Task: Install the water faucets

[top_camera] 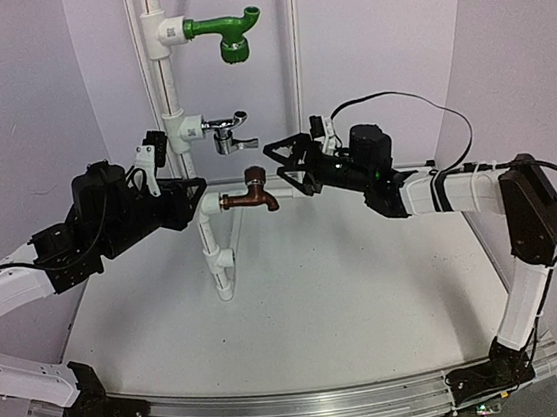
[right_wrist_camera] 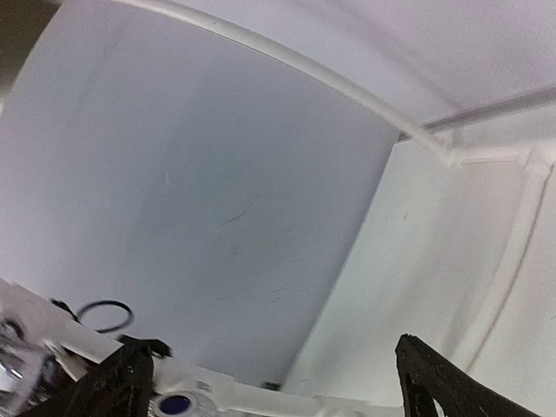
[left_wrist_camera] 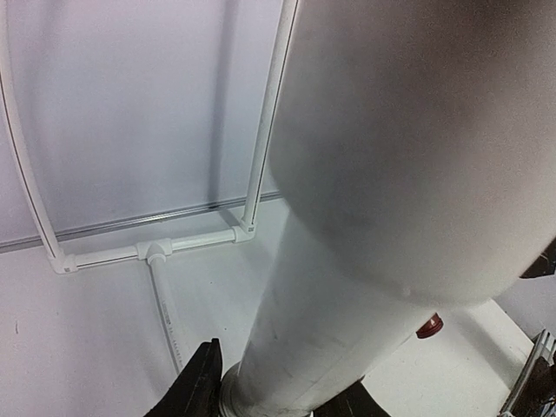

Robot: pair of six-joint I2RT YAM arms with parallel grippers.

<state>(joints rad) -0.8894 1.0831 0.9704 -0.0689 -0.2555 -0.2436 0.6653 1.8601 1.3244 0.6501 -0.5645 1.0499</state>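
Jaws wide — right tool (top_camera: 275,163) empty

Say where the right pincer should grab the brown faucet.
Grip the brown faucet by its horizontal body under the round knob, coming from its right: that end is free and faces the open right pincer, while its left end meets the white tee held by the left pincer.

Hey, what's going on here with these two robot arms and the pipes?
Both arms are working at an upright white pipe. The left gripper looks closed around the pipe, right beside the reddish-brown faucet, which sits on a side branch. The right gripper is open on that faucet's other side, close to it but not gripping it. The chrome faucet is already mounted on a tee higher up.
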